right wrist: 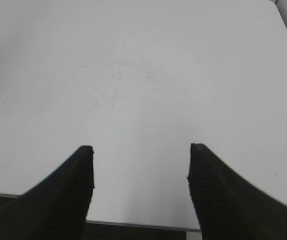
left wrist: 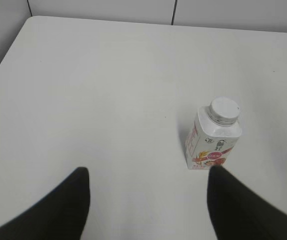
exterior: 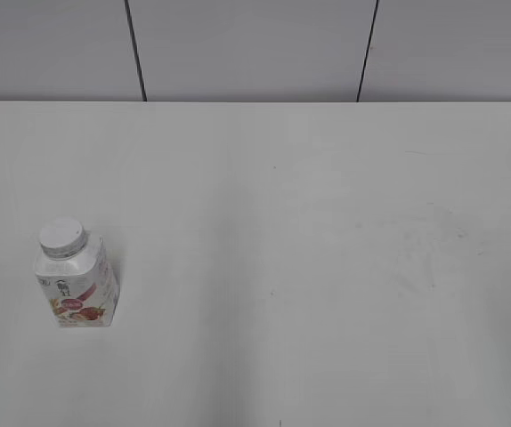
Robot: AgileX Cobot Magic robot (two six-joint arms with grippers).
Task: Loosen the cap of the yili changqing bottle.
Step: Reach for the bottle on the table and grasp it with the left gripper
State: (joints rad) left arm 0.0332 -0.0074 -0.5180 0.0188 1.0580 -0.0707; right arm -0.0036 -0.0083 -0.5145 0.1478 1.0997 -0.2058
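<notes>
Grippers (left wrist: 146, 200) (right wrist: 139, 192) are hanging partly open, empty; I am judging the bottle (exterior: 77, 280) near the tabletop's (exterior: 327, 267) left edge light and slippery, ribbed cap (exterior: 61, 236) grippable.

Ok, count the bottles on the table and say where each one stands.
1. The bottle stands upright at the table's left side in the exterior view, its cap on. The left wrist view shows it ahead, just right of the open left hand. None seems hidden.

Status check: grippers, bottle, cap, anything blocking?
Left gripper open, empty, short of the bottle. Right gripper open, empty, over bare table. Yili changqing bottle upright, cap on, untouched. Nothing in the way.
</notes>
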